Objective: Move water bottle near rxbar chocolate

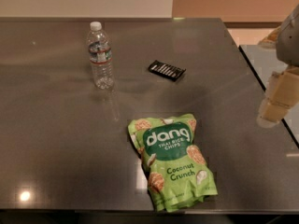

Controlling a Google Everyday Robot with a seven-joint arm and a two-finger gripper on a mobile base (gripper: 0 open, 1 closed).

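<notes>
The water bottle stands upright on the dark grey table at the back left; it is clear with a white cap and a blue, white and red label band. The rxbar chocolate, a small flat black wrapper with white lettering, lies to the bottle's right with a gap of bare table between them. My gripper hangs at the right edge of the view, above the table's right edge, far from both the bottle and the bar. It holds nothing that I can see.
A large green "dang" chip bag lies flat near the table's front edge, in front of the bar. A second table surface adjoins at the right, behind my gripper. A wall runs behind the table.
</notes>
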